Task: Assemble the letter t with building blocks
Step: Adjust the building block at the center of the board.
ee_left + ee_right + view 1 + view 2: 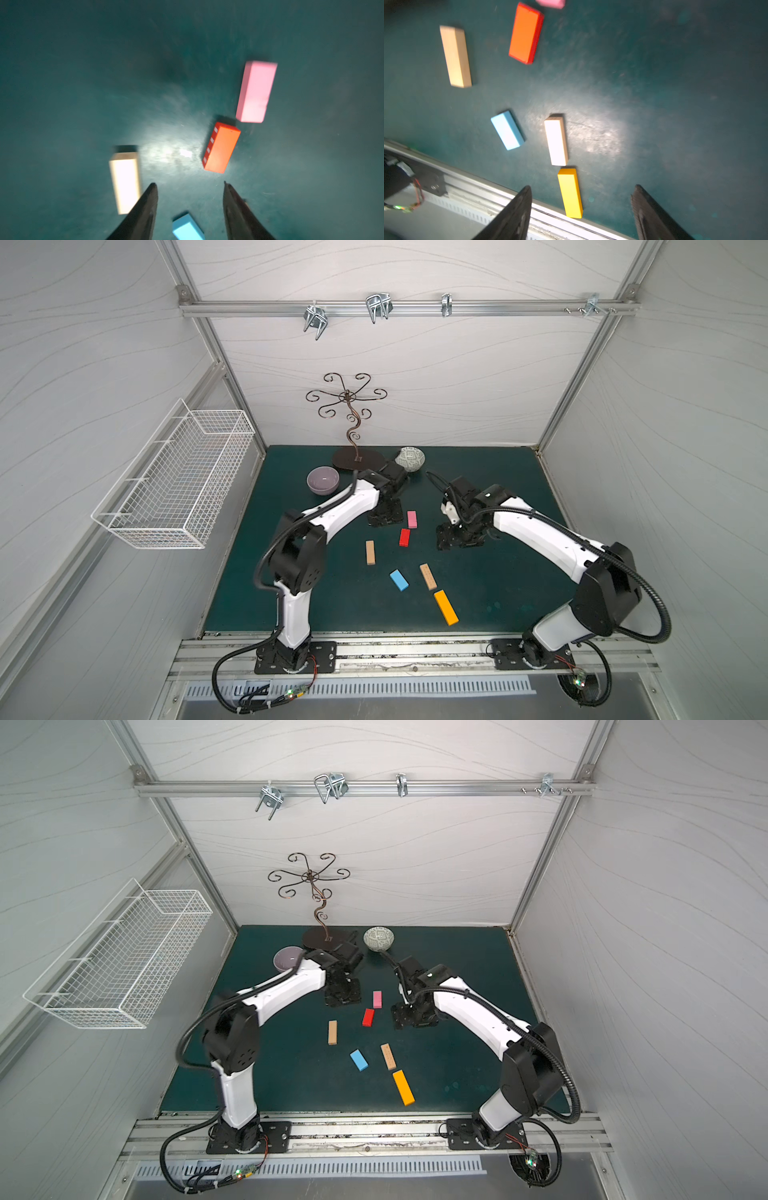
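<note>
On the green counter (498,464), between the two arms: pink block (412,519) farthest back, red block (404,537) just in front of it, corners near but apart. Left tan block (370,552) sits alone toward the left side. Light blue block (398,580), right tan block (427,576) and orange block (446,607) are nearer the front rail (415,649). Orange is almost end to end with that tan one; can't tell if they touch. All six lie flat and skewed, no t formed.

Left pincer (189,183) is spread with a bare counter gap between the tips, just beside the pink block in both top views. Right pincer (582,186) is spread wider and grips no block, to the right of the red one.

Around: purple bowl (323,480) and patterned bowl (410,459) at the back, scroll-wire stand (356,459) between them. The left arm (345,506) has its wrist overlapping the stand's base and the patterned bowl's edge. Wire basket (174,477) hangs on the left wall, well apart from the blocks.
</note>
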Controlling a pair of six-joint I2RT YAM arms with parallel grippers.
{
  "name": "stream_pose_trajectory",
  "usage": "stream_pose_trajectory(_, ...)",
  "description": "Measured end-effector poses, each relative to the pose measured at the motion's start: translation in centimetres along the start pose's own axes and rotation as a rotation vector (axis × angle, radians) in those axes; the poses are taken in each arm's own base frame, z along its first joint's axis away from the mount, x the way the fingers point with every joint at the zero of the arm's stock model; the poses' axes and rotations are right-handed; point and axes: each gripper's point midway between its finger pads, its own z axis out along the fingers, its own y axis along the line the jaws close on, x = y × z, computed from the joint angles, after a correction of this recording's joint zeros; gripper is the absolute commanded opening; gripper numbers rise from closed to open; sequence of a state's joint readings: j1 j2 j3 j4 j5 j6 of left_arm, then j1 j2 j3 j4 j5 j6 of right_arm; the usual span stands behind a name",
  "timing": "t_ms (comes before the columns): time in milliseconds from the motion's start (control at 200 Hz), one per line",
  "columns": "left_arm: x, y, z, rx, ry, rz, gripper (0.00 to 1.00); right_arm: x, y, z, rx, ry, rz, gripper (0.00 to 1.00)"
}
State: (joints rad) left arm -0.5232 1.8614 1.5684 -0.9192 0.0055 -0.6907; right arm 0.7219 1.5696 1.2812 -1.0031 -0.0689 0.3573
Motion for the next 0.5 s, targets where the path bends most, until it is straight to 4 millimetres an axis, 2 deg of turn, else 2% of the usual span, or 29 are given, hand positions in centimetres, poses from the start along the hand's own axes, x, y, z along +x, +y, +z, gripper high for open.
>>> stream_pose_trajectory(95, -1.4, 3.4, -2.1, 0.008, -0.044, -0.072, 0.53, 1.3, 1.4, 2.0, 0.017, 0.050, -0.070, 0.76)
stream_pose_trajectory(185, -1.1, 5.7, -2.2, -0.018, -0.036, -0.091, 0.53, 2.3, 1.8, 3.5, 0.025, 0.084, -0.095, 0.75)
stream_pose_trajectory(340, 1.1, 6.4, -0.4, -0.040, 0.025, -0.068, 0.51, 2.0, 1.5, 4.8, 0.047, 0.105, -0.073, 0.73)
stream_pose_trajectory(500, 2.4, 6.2, 1.1, -0.043, 0.058, -0.041, 0.48, -1.1, 1.5, 4.8, 0.080, 0.063, -0.010, 0.75)
